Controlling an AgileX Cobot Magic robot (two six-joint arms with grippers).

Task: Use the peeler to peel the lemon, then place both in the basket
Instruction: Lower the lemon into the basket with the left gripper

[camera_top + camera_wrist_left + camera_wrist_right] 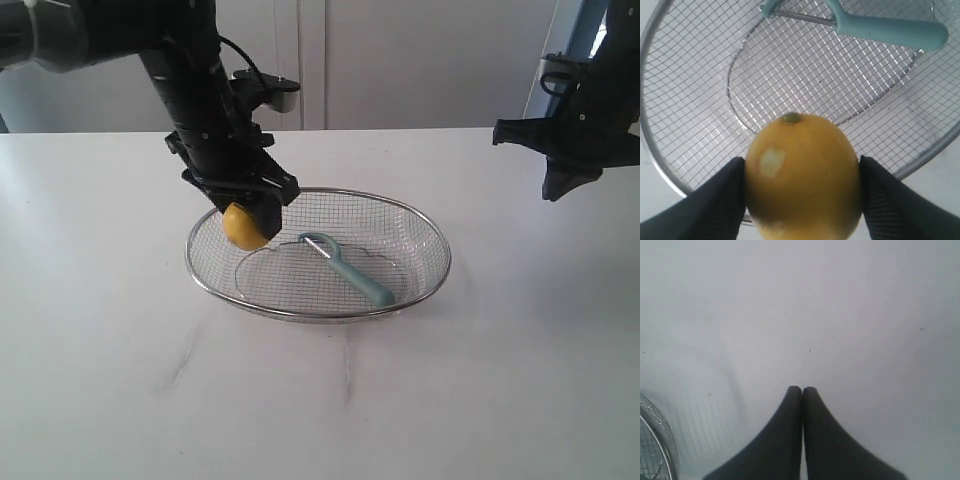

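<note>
My left gripper [245,222] is shut on the yellow lemon [242,226], holding it just above the left end of the wire mesh basket [420,225]. Up close, the lemon [802,172] sits squeezed between both black fingers [717,200], with a small pale scraped patch on its skin. The teal-handled peeler [352,269] lies inside the basket, blade loop toward the back; its handle [890,31] shows beyond the lemon in the left wrist view. My right gripper [560,185] hangs shut and empty high at the far right, fingertips [795,390] pressed together over bare table.
The basket [655,150] rests mid-table on a white tabletop [320,400]. A sliver of the basket rim [652,440] shows in the right wrist view. A white wall runs behind the table.
</note>
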